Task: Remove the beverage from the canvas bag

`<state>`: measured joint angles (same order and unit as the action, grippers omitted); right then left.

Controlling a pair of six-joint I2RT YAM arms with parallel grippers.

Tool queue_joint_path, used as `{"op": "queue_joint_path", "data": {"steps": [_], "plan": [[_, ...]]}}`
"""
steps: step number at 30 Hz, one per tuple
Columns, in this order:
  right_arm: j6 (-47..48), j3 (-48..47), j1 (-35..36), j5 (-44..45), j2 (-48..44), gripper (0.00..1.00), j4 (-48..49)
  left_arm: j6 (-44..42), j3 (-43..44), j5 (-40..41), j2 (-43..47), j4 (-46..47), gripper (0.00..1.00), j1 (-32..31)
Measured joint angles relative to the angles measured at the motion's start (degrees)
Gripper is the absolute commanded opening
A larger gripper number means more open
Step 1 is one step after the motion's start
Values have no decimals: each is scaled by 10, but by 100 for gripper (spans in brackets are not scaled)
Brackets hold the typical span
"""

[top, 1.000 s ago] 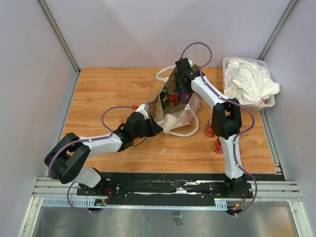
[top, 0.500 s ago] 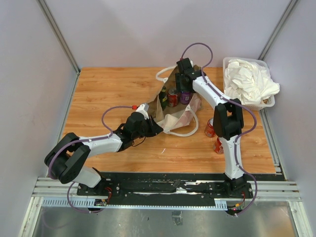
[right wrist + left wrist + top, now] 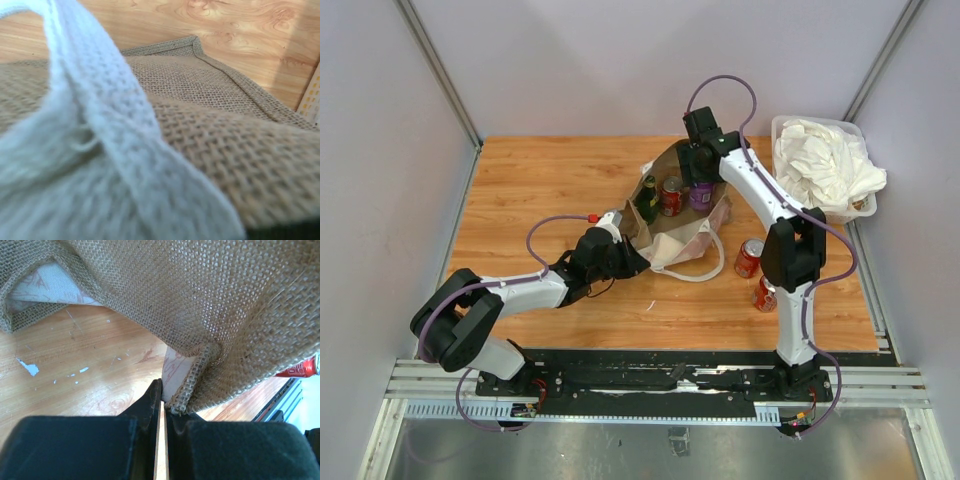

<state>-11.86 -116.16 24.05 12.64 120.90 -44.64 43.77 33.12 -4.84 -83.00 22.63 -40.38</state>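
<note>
The tan canvas bag (image 3: 672,228) lies mid-table with its mouth held wide. Inside it are three beverages: a green bottle (image 3: 647,198), a red can (image 3: 671,197) and a purple can (image 3: 700,195). My left gripper (image 3: 636,262) is shut on the bag's near-left rim; in the left wrist view its tips (image 3: 164,390) pinch the burlap hem (image 3: 197,372). My right gripper (image 3: 693,170) holds the purple can. The right wrist view is filled by the white handle (image 3: 100,125) and burlap (image 3: 240,150), which hide its fingers.
Two red cans (image 3: 749,258) (image 3: 764,294) stand on the table right of the bag, beside the right arm. A clear bin (image 3: 780,125) of white cloths sits at the back right. The bag's front handle loop (image 3: 705,272) lies on the wood.
My right gripper has moved back and up with the purple can, lifting it out of the bag. The left arm has stayed put.
</note>
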Motion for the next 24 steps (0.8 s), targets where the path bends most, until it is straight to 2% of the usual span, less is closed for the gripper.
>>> {"op": "queue_joint_path", "data": {"steps": [12,18,21,24], "plan": [[38,-3,33,13,-108,1,-7,0,0,0,0,-11,8,0],[56,1,77,37,-174,1,-8,0,0,0,0,-14,7,0],[59,32,106,51,-221,1,-5,0,0,0,0,-15,8,0],[57,107,137,71,-292,1,0,0,0,0,1,-16,8,0]]}}
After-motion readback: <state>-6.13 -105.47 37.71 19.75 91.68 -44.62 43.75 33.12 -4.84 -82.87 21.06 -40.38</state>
